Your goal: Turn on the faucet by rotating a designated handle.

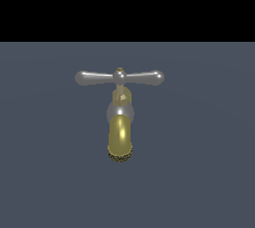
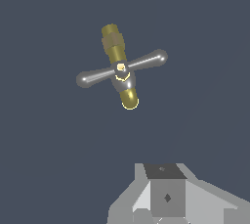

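The faucet [image 1: 120,132] stands on a flat dark grey floor, and its brass spout curves toward the camera and ends in a dark ribbed rim. The silver handle [image 1: 119,77] sits on top, with its bar lying level across the exterior view and a ball hub in the middle. In the wrist view, the faucet [image 2: 113,44] and the handle [image 2: 122,67] show from above, with the bar slightly slanted. My gripper [image 2: 166,169] shows only in the wrist view. It is a grey block well away from the faucet, its fingers look pressed together, and it holds nothing.
The dark grey floor [image 1: 199,172] spreads all around the faucet. A black band fills the top of the exterior view. No other object shows.
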{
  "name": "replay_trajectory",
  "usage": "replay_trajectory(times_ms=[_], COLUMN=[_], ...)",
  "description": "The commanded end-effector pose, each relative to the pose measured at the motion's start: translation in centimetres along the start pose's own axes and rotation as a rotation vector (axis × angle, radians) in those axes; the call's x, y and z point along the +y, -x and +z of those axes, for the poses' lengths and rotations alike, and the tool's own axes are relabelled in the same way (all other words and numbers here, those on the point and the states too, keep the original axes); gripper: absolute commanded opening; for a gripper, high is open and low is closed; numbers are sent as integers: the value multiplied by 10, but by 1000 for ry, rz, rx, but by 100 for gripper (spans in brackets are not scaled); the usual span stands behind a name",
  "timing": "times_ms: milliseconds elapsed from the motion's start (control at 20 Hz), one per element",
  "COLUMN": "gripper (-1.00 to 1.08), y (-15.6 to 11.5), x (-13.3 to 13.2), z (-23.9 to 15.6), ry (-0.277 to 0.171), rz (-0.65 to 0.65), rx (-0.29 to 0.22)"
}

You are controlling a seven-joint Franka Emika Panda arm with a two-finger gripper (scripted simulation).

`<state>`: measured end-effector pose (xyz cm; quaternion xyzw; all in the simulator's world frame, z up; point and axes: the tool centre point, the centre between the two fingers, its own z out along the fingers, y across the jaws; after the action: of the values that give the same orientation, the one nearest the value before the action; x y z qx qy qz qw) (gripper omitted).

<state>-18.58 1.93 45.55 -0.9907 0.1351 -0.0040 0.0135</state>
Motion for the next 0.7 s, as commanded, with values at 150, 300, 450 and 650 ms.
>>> replay_trajectory(times_ms=[150, 300, 450, 650], gripper=[-100, -100, -100, -100], y=[-22, -34, -45, -59], x=[-15, -23, -31, -42], z=[18, 28, 39, 55], ry=[-1, -1, 0, 1], rz=[125, 193, 261, 351], rx=[-2, -3, -4, -5])
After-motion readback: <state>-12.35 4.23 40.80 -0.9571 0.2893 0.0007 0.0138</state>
